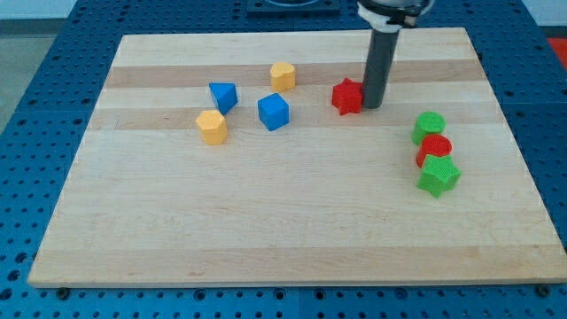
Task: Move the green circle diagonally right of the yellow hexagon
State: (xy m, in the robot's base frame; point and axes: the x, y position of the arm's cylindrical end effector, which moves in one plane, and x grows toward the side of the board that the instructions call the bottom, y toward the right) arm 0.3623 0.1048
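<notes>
The green circle (429, 127) lies at the view's right, at the top of a tight column with a red circle (434, 149) and a green star (438, 175) below it. The yellow hexagon (212, 127) lies left of centre. A second yellow block (283, 75) sits nearer the view's top. My tip (373, 105) stands at the right side of a red star (347, 97), touching or almost touching it. It is up and to the left of the green circle, well apart from it.
A blue triangular block (223, 96) lies just up and right of the yellow hexagon. A blue cube (274, 112) sits between the hexagon and the red star. The wooden board (283, 239) ends in edges on all sides over a blue perforated table.
</notes>
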